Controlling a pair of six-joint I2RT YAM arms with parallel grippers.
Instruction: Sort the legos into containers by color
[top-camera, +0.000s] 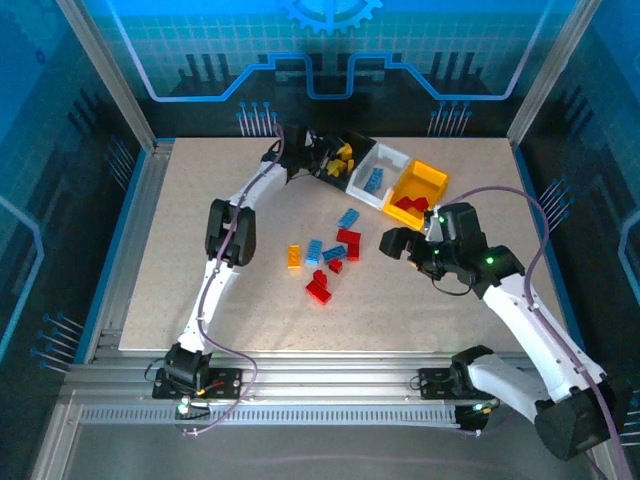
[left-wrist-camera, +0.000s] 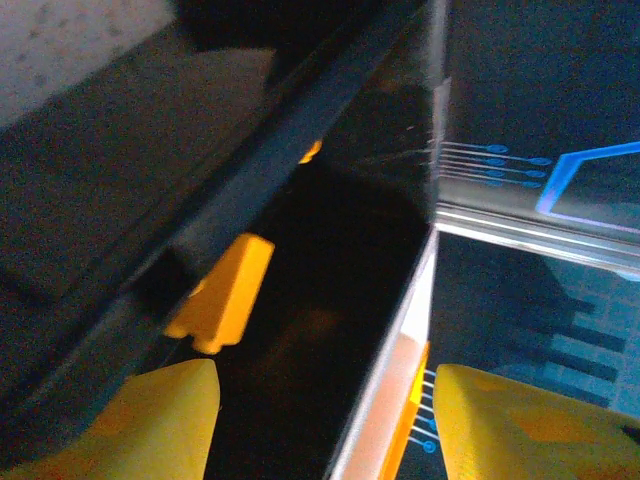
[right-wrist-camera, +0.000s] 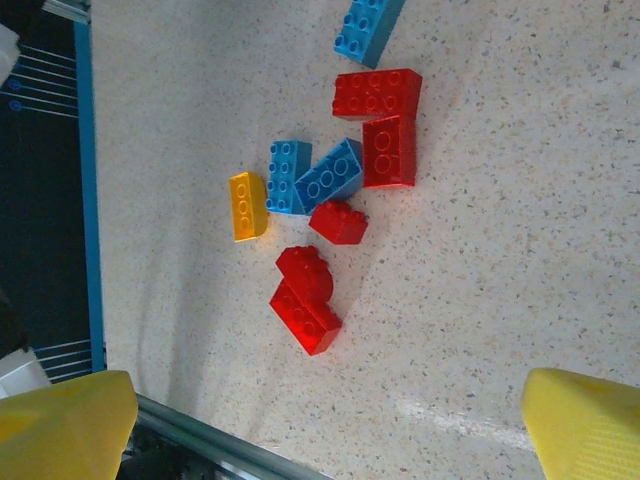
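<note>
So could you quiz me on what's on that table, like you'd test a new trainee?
1. True or false: the yellow bin holds red bricks.
2. How many yellow-orange bricks lie loose on the table? A none, B one, C four.
3. Fill in: the left end effector hangs over the ___ bin.
Key: 1 true; 2 B; 3 black bin.
</note>
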